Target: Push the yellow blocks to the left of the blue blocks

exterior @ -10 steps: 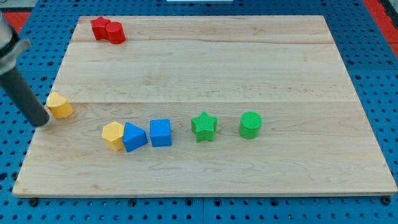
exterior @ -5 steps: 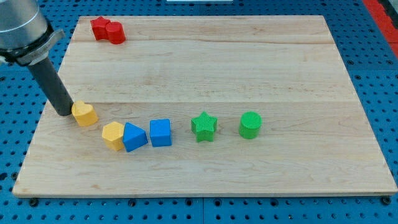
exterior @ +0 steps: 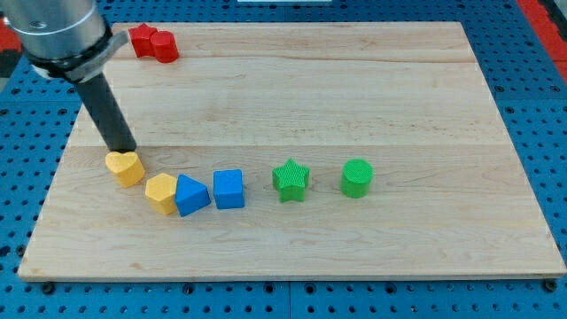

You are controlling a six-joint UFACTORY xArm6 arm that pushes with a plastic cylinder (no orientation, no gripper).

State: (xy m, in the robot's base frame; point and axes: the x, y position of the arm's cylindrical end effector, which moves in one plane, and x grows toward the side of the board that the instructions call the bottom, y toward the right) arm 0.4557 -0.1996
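My tip (exterior: 121, 149) rests on the board just above a yellow heart-shaped block (exterior: 125, 167), touching or almost touching its top edge. A second yellow block (exterior: 161, 192), roughly hexagonal, lies down and to the right of it. That block touches the left side of a blue block (exterior: 191, 195) with a pointed top. A blue cube (exterior: 229, 189) sits right next to that one on its right. Both yellow blocks lie to the view's left of the blue ones.
A green star (exterior: 291, 180) and a green cylinder (exterior: 357, 177) stand to the right of the blue blocks. Two red blocks (exterior: 154, 43) sit together at the board's top left corner. The wooden board (exterior: 354, 89) lies on a blue pegboard.
My tip has moved right and pushed the yellow heart block from the board's left edge towards the other yellow block. The other blocks have not moved.
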